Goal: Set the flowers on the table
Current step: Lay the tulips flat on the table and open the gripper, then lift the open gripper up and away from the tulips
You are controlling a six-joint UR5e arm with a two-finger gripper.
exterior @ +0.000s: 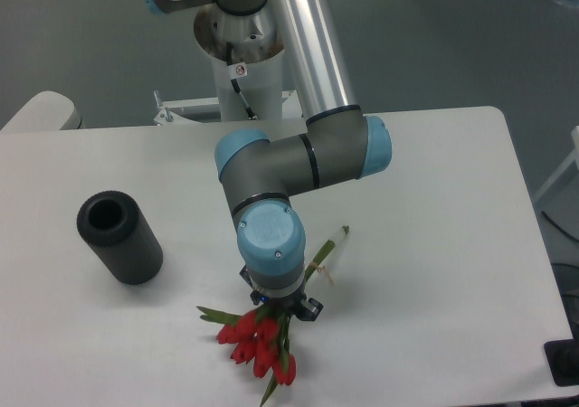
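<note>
camera view from above: the tool (282, 309) points straight down and sits right over the flowers (262, 344), over the stems between the tie and the buds; the wrist hides its fingers, so i cannot tell whether it grips the bunch or has let go. the flowers run on a slant under it, red buds toward the near left, the pale stem end out to the far right past the wrist. the buds look to be resting on or just above the worktop (434, 244), though contact is hard to judge from here. that slanted long axis is what matters: any opening or lift should go straight up so the stems aren't dragged. well apart to the left lies a dark cylinder (119, 238).
</note>
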